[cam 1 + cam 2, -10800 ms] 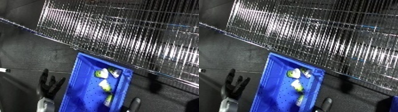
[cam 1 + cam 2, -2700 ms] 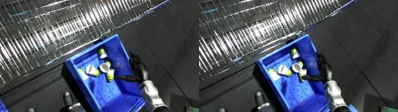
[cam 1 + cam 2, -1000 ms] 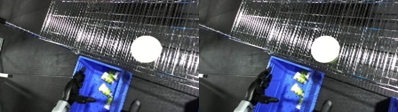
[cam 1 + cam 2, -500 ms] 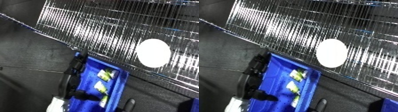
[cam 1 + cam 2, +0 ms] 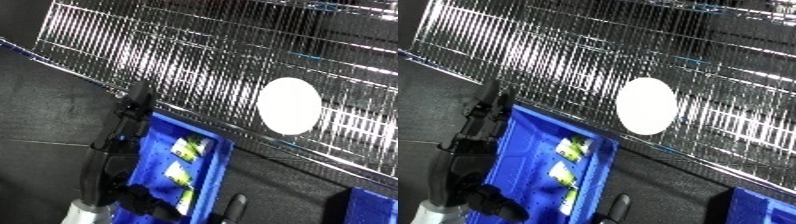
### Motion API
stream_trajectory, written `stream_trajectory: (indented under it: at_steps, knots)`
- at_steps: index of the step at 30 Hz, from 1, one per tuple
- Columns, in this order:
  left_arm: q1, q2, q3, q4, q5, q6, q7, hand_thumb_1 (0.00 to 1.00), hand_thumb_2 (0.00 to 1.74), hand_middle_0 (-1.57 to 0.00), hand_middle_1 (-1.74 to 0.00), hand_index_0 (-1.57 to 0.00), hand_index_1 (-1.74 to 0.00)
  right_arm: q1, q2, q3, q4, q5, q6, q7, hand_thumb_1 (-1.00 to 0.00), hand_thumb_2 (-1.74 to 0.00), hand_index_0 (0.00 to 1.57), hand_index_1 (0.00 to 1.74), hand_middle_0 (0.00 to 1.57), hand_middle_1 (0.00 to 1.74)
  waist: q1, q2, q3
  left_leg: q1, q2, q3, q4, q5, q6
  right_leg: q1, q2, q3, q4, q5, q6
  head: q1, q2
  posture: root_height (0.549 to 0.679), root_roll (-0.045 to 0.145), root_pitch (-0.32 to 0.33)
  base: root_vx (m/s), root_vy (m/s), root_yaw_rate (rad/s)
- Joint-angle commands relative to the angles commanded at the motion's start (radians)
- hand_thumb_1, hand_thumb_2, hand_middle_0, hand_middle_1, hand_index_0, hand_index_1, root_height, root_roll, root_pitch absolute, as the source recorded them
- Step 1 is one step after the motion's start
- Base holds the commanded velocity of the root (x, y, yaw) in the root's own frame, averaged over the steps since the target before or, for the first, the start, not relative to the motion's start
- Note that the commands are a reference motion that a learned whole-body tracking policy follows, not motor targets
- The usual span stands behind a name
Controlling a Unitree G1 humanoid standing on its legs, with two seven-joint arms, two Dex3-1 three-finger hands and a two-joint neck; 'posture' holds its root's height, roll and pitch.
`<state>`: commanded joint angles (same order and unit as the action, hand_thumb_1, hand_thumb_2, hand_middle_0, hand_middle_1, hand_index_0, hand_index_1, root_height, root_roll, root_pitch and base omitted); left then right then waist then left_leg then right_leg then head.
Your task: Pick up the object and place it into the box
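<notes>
Small white and yellow-green packets point(image 5: 185, 161) lay inside the blue plastic bin point(image 5: 522, 165) at lower centre. The left robot hand point(image 5: 131, 122) reached up along the bin's left rim, fingers straight, holding nothing. Only a fingertip of the right robot hand point(image 5: 236, 204) showed; its state could not be told.

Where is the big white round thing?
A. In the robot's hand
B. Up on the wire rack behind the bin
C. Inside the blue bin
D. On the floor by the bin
B. The white round thing sits against the wire rack, above and beyond the blue bin; the bin holds only small yellow-green and white items.
</notes>
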<state>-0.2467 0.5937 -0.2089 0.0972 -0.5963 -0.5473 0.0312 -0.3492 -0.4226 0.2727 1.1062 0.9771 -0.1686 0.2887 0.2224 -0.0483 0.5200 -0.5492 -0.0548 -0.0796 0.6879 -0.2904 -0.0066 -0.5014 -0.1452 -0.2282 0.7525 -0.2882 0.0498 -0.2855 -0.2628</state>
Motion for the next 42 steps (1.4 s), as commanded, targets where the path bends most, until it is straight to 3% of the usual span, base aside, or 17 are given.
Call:
stream_trajectory:
  at_steps: [6, 18, 31, 42]
  knots:
    - [-0.086, -0.034, -0.046, 0.02, -0.041, 0.053, 0.015, 0.0, 0.0, 0.0, 0.0, 0.0, 0.0, -0.024, 0.005, 0.016, 0.001, -0.005, 0.022, 0.008, 0.0, 0.0, 0.0, 0.0, 0.0, 0.0, -0.03, -0.016, 0.0, -0.008, 0.012, 0.009, 0.015, -0.005, 0.0032, -0.014, 0.0139, 0.019, 0.004, 0.007, 0.0041, -0.05, 0.006, 0.637, 0.014, 0.093, 0.002, 0.016, -0.146]
    - [-0.261, -0.085, -0.125, 0.12, 0.055, 0.06, 0.1, 0.0, 0.0, 0.0, 0.0, 0.0, 0.0, -0.076, 0.018, 0.056, -0.004, -0.041, 0.048, 0.011, 0.0, 0.0, 0.0, 0.0, 0.0, 0.0, -0.088, -0.051, 0.0, -0.025, 0.037, 0.024, 0.038, -0.011, 0.0038, -0.043, 0.0414, 0.048, 0.013, 0.015, 0.0073, -0.124, 0.025, 0.634, 0.007, 0.099, 0.006, 0.01, -0.131]
    - [-0.364, -0.113, -0.136, 0.248, 0.063, 0.065, 0.134, 0.0, 0.0, 0.0, 0.0, 0.0, 0.0, -0.098, 0.015, 0.084, -0.056, -0.052, 0.062, -0.009, 0.0, 0.0, 0.0, 0.0, 0.0, 0.0, -0.136, -0.076, 0.0, -0.073, 0.057, 0.037, 0.072, -0.02, 0.0026, -0.101, 0.0619, 0.07, 0.035, 0.021, 0.0064, -0.138, 0.08, 0.629, 0.002, 0.126, 0.002, 0.019, -0.088]
    - [-0.43, -0.124, -0.133, 0.388, 0.066, 0.057, 0.168, 0.0, 0.0, 0.0, 0.0, 0.0, 0.0, -0.098, 0.016, 0.111, -0.096, -0.05, 0.056, -0.019, 0.0, 0.0, 0.0, 0.0, 0.0, 0.0, -0.164, -0.099, 0.0, -0.112, 0.074, 0.04, 0.091, -0.025, 0.0005, -0.139, 0.0728, 0.077, 0.044, 0.024, 0.0081, -0.155, 0.143, 0.626, -0.005, 0.15, 0.0, 0.012, -0.037]
